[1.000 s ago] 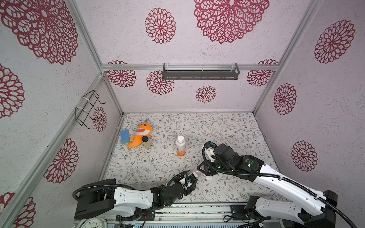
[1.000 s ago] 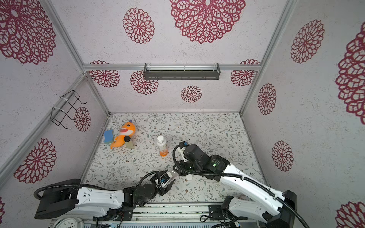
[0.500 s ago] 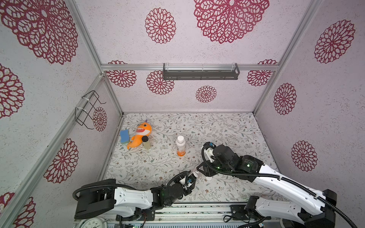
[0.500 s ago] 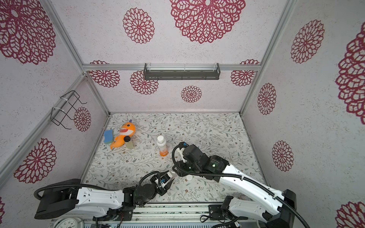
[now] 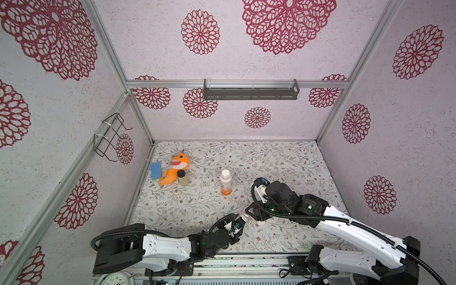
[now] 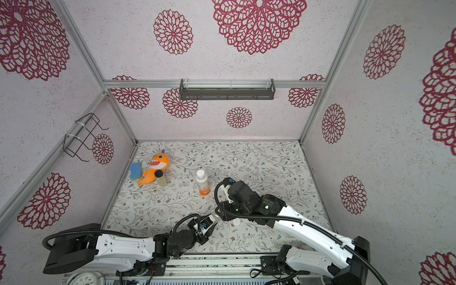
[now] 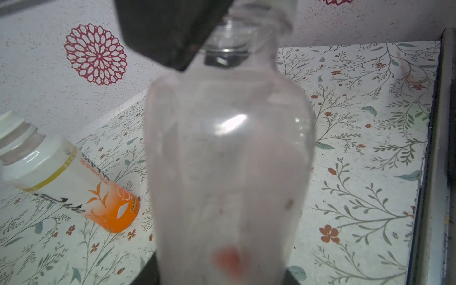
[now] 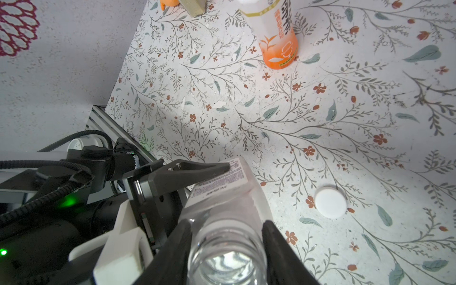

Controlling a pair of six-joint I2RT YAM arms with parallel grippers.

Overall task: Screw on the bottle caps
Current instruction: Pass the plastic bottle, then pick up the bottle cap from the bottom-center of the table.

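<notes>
Bottle: clear bottle (image 8: 222, 195), near-mid table (image 8: 345, 111), mouth open, betw. both grippers.
L grip: left gripper (image 5: 239, 220) pinches its labelled body.
R grip: right gripper (image 8: 226, 223) fingers flank the neck; touching or thin gap, can't tell.
Cap: loose cap (image 8: 330, 202) flat on table, just right of bottle.
Other: orange bottle (image 8: 278, 44), farther back, upright, already capped.
Handling: prob. empty, so light, thin-walled, slick. Squeeze flat sides gently, leave threads free. Cap looks stiff; pinch across rim.
</notes>
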